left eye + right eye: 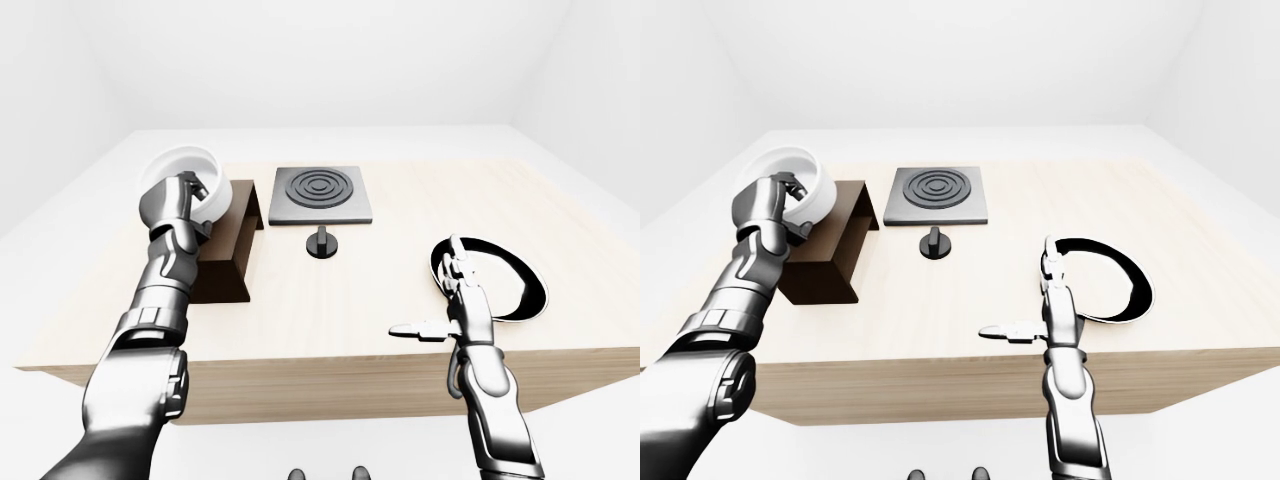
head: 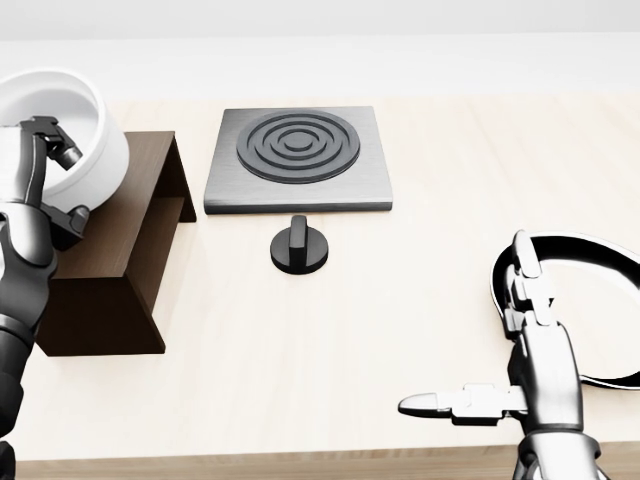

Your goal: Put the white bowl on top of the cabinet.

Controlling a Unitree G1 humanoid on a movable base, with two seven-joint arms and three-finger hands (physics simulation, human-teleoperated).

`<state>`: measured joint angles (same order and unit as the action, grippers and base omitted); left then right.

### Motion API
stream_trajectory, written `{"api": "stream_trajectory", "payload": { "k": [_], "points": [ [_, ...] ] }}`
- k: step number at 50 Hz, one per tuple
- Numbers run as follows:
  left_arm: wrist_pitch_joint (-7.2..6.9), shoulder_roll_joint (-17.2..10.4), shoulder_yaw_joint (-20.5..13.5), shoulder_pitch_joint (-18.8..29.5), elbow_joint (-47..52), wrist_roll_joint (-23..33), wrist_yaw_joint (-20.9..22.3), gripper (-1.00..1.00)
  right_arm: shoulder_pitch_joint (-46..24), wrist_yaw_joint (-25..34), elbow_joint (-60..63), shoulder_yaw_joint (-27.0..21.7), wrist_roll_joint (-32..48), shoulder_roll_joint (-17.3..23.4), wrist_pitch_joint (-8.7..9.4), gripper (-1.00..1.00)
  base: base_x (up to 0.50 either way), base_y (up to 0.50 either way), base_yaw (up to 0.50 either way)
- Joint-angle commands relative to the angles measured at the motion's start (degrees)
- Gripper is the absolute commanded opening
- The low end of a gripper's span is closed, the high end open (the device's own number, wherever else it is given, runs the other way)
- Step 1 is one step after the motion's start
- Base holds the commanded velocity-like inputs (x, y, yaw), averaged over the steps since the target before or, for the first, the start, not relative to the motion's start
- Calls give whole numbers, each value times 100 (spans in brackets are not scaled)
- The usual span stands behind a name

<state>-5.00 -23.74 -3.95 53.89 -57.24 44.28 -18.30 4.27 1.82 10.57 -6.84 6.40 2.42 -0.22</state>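
The white bowl (image 2: 62, 125) is gripped at its rim by the left hand (image 2: 35, 190), fingers closed over the wall, and held tilted above the upper-left part of the dark wooden cabinet (image 2: 110, 250), probably so it can be set down flat. Glossy, round, deep and empty inside. The right hand (image 2: 520, 370) is kept spread open, nothing held, near the black-rimmed plate (image 2: 600, 300).
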Motion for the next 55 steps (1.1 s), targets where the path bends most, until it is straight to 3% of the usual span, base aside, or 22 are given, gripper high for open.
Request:
{"api": "stream_trajectory", "payload": {
  "k": [1, 44, 45, 46, 47, 55],
  "points": [
    [0, -77, -54, 128, -18, 5, -325, -100, 22, 1, 6, 17, 16, -7, -18, 100, 0, 0, 0],
    [0, 19, 33, 234, -420, -143, -551, -100, -13, -9, -58, 26, 35, -1, -30, 100, 0, 0, 0],
    [0, 25, 40, 225, -406, -143, -554, -77, 16, -8, -14, 35, 43, -7, -15, 100, 0, 0, 0],
    [0, 28, 47, 223, -403, -138, -555, -20, 24, -4, 2, 36, 41, -9, -6, 100, 0, 0, 0],
    [0, 33, 58, 224, -408, -132, -540, 100, 14, -6, -22, 33, 41, -7, -25, 100, 0, 0, 0],
    [0, 36, 58, 227, -375, -116, -549, 100, 23, -3, -18, 41, 53, -10, -21, 100, 0, 0, 0]
  ]
}}
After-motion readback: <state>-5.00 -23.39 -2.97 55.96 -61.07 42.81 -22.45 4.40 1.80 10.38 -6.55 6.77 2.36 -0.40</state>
